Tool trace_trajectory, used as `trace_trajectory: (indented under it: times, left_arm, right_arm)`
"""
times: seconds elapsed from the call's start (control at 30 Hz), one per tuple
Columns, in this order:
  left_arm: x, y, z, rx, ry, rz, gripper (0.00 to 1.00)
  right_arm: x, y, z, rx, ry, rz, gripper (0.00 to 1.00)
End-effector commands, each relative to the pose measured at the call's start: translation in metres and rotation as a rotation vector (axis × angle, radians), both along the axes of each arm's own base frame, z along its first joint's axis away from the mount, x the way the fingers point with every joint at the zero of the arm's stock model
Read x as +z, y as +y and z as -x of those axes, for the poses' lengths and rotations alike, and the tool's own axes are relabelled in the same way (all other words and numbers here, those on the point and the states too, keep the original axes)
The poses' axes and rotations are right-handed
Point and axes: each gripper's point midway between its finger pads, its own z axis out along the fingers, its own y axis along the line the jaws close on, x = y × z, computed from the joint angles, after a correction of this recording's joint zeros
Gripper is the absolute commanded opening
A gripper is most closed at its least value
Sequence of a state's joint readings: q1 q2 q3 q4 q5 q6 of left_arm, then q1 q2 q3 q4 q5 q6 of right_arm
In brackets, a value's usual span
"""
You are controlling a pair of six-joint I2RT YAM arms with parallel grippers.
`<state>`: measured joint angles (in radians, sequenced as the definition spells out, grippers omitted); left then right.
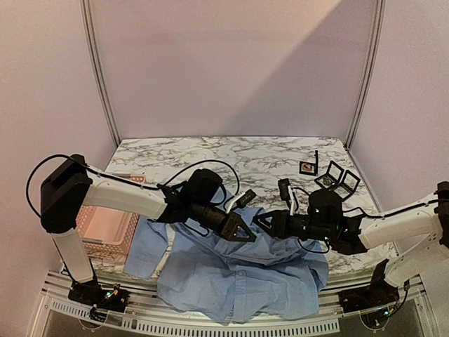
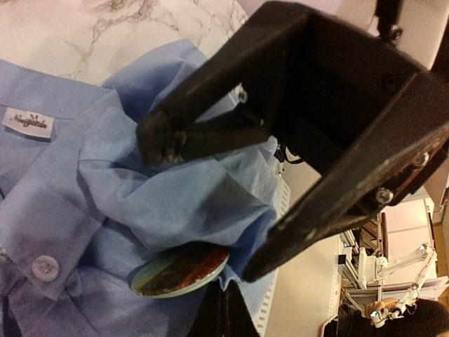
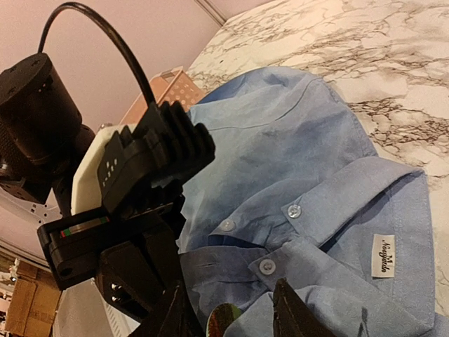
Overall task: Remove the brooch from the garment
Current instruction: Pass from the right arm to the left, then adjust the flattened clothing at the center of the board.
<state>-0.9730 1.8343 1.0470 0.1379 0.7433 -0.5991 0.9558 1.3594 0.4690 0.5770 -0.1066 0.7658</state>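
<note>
The garment, a light blue shirt [image 1: 238, 277], lies crumpled at the table's front. Its collar label shows in the left wrist view [image 2: 28, 121] and its buttons in the right wrist view [image 3: 266, 266]. The brooch [image 2: 181, 272] is a round disc with a pale green rim and a red and dark face, half under a fold of the shirt. My left gripper [image 1: 242, 230] is closed, with a raised fold of fabric between its fingers [image 2: 210, 205]. My right gripper [image 1: 261, 223] faces it tip to tip and is open [image 3: 226, 291], with the brooch's edge [image 3: 221, 324] between its fingers.
A pink plastic basket [image 1: 105, 228] stands at the left, touching the shirt's sleeve. Small open black boxes [image 1: 337, 177] and a small framed item [image 1: 307, 167] lie at the back right on the marble table [image 1: 210, 151]. The two grippers are almost touching.
</note>
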Motion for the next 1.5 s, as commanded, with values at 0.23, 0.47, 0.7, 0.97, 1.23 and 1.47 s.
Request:
trace_trajectory:
  times: [0.23,0.47,0.7,0.97,1.23,1.47]
  left_arm:
    - [-0.019,0.0,0.031,-0.037,-0.055,-0.116,0.0]
    - [-0.029,0.004,0.036,-0.032,-0.035,-0.16,0.0]
    - [-0.023,0.006,0.038,-0.031,-0.044,-0.149,0.07]
    - [0.002,0.015,0.021,0.033,-0.168,-0.133,0.24]
    - [0.015,0.037,-0.018,0.147,-0.234,-0.175,0.52]
    - [-0.012,0.055,-0.025,0.179,-0.244,-0.331,0.73]
  right_arm:
    - [-0.021,-0.029,0.03,-0.074,0.117,0.385,0.4]
    - [-0.038,-0.029,0.059,-0.065,0.181,0.439,0.39]
    - [-0.046,-0.019,0.056,-0.101,0.191,0.426,0.4]
    - [-0.046,-0.021,0.051,-0.139,0.185,0.445,0.33]
    - [-0.069,-0.039,0.061,-0.175,0.251,0.501,0.04]
    - [-0.092,-0.054,0.083,-0.213,0.326,0.549,0.0]
